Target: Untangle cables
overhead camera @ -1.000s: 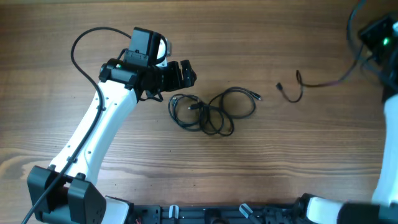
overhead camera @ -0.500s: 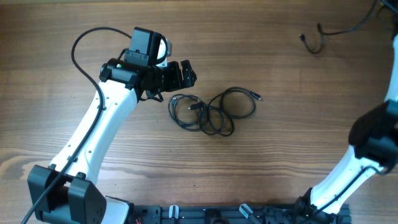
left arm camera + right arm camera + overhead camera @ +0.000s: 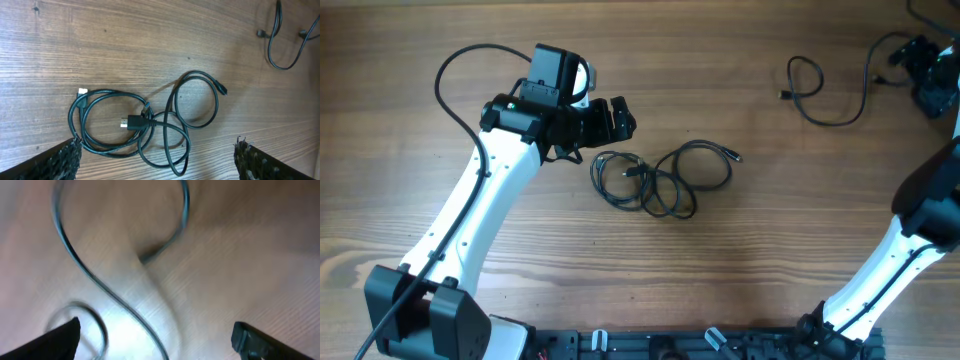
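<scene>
1. Where the left arm (image 3: 470, 230) comes up from the near edge, it leans out over the brown wooden tabletop (image 3: 770, 260).
2. A bunch of black cables (image 3: 658, 178) lies flat in the middle of the tabletop. Its loops cross over each other in a messy knot.
3. The left tool (image 3: 623, 120) is just beside the bunch, up and to the left of it, and does not touch it. In the left wrist view its fingers (image 3: 64, 160) are spread wide with nothing held between them.
4. Farther back lies a lone cable (image 3: 820, 98), well apart from the bunch. It makes one small loop and one big curve.
5. In the far right corner is the right tool (image 3: 920, 70), near one end of the lone cable. I cannot tell if they touch. The right wrist view is blurry, but the fingers (image 3: 55, 340) are far apart and hold nothing. The cable runs across the wood.
</scene>
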Tool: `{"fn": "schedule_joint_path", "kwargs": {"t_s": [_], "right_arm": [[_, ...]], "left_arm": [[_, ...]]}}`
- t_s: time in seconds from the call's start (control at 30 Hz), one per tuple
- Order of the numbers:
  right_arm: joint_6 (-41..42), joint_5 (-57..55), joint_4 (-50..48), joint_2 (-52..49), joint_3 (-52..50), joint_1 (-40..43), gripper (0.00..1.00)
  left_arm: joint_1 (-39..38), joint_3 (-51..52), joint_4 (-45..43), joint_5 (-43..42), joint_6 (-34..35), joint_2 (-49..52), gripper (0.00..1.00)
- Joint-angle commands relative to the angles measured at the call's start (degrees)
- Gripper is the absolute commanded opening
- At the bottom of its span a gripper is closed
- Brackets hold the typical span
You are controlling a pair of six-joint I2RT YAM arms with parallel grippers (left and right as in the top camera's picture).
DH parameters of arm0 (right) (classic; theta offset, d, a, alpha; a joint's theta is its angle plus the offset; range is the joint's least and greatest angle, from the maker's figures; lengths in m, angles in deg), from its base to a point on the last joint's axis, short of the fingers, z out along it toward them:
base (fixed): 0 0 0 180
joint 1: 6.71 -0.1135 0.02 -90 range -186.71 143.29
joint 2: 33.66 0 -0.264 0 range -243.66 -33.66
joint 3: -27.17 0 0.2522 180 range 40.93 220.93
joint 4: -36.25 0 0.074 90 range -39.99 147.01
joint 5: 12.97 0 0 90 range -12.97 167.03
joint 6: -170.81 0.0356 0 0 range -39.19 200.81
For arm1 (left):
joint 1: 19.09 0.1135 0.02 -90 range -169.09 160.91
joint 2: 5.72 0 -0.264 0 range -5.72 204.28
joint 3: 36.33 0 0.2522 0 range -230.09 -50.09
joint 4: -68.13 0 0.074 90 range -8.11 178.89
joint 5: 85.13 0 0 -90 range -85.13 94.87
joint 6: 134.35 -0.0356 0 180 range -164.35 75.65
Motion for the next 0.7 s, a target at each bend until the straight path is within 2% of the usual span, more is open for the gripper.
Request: {"fn": "schedule_joint_path", "kwargs": {"t_s": [0.0,0.1,0.17,0.27,0.37,0.5,0.53,0.67], "right_arm": [[-1.6,1.2,4.8,1.5,-1.1,-2.6,0.99],[-4.2,0.8,4.2,1.4,-5.3,-4.9,0.97],[-4.0,-2.4,3.0,1.3,-6.8,-5.7,0.82],[-4.0,-7.5,2.1,0.9,-8.7,-5.6,0.73],[-4.0,-7.5,-3.3,0.9,-13.6,-5.6,0.69],[-4.0,-7.2,-10.0,0.9,-18.2,-5.6,0.58],[-4.0,-7.2,-11.1,0.9,-18.8,-5.6,0.52],[-3.9,-7.0,-13.2,0.9,-19.1,-5.6,0.2]], "left_arm": [[-0.2,-0.1,0.0,0.5,-1.1,0.5,1.0],[-0.2,-0.1,0.0,0.5,-1.1,0.5,1.0],[-0.2,-0.1,0.0,0.5,-1.1,0.5,1.0],[-0.2,-0.1,0.0,0.5,-1.1,0.5,1.0],[-0.2,-0.1,0.0,0.5,-1.1,0.5,1.0],[-0.2,-0.1,0.0,0.5,-1.1,0.5,1.0],[-0.2,-0.1,0.0,0.5,-1.1,0.5,1.0],[-0.2,-0.1,0.0,0.5,-1.1,0.5,1.0]]}}
